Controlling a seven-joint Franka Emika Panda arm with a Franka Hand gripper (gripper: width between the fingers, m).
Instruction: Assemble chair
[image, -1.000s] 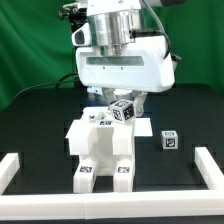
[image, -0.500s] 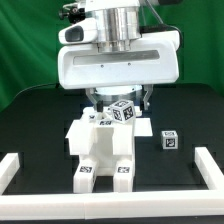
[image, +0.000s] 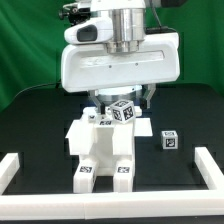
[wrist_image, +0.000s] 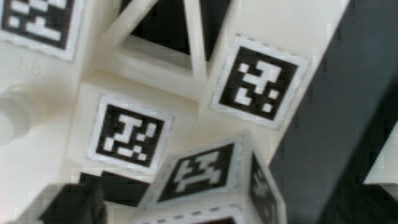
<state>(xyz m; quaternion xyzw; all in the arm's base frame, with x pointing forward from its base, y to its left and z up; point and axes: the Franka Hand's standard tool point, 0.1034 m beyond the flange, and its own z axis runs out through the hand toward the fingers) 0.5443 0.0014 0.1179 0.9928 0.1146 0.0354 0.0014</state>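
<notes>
Exterior view. One partly built chair (image: 100, 150), a blocky white piece, stands on the black tabletop (image: 40, 120) at the centre of the frame, just below the middle. Its front has two short legs, and each leg carries one black-and-white tag at its foot, two tags in all. A third tag lies on the upper face of the chair. One tagged block (image: 122, 110) sits tilted on top of the chair, showing three tagged faces. One small loose cube (image: 168, 141) stands alone on the tabletop to the right of the chair, near it but apart, with one tag facing the camera.

One white rail (image: 10, 170) borders the work area in three stretches: lower left, lower right and along the bottom edge of the frame. The arm's large white housing (image: 118, 65) fills the upper centre, directly above the tagged block. A green curtain (image: 30, 50) closes the background.

The claw shows below this housing, its fingers wide open on either side of the tagged block.

Wrist view. White chair surfaces fill the picture at close range; at least four tags (wrist_image: 258, 85) can be counted, all blurred.
</notes>
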